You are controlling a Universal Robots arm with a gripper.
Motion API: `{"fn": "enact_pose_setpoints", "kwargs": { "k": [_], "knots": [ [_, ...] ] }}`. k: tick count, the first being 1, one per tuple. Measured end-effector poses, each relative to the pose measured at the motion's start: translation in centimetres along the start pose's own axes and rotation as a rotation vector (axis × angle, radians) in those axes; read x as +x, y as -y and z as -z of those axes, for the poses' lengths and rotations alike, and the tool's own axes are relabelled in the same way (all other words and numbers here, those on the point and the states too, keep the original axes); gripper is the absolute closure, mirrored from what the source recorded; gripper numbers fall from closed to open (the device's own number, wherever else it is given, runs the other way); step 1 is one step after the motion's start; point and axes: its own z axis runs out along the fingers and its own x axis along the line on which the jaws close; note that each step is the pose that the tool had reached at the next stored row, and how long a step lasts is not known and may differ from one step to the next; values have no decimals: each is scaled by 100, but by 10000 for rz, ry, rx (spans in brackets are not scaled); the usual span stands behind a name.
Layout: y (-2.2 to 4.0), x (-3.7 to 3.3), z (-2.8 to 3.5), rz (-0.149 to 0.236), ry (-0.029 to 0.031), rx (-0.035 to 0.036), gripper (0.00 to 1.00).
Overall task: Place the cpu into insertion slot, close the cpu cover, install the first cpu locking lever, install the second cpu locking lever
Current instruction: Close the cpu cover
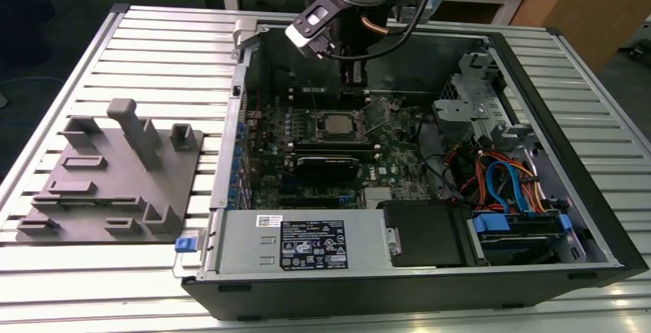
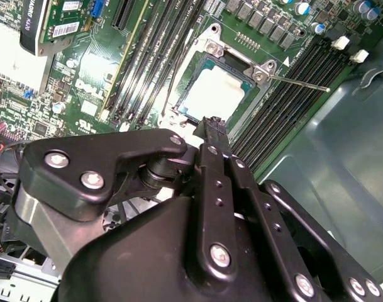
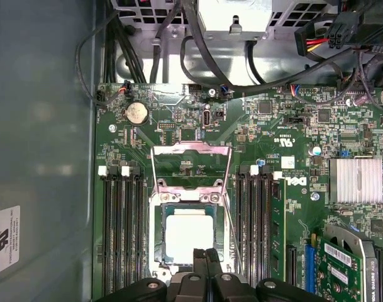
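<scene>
Lying flat: cpu, metal top upward, seated in the insertion slot mid-motherboard, between two banks of memory slots.
Axis: the cpu is near square, so no clear long axis; its edges run parallel to those slots.
Cover: cpu cover seemingly tipped up open, at the slot's edge nearer the coin cell.
Grip: claw with fingers pressed together, holding nothing, tips over the cpu's edge; contact unclear.
Lever: locking lever, a thin rod slanting out past the slot's corner.
</scene>
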Motion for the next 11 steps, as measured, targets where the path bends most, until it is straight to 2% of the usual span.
{"fn": "enact_pose_setpoints", "kwargs": {
  "k": [11],
  "knots": [
    [-21,0,-1,0,-1,-1,89]
  ]
}}
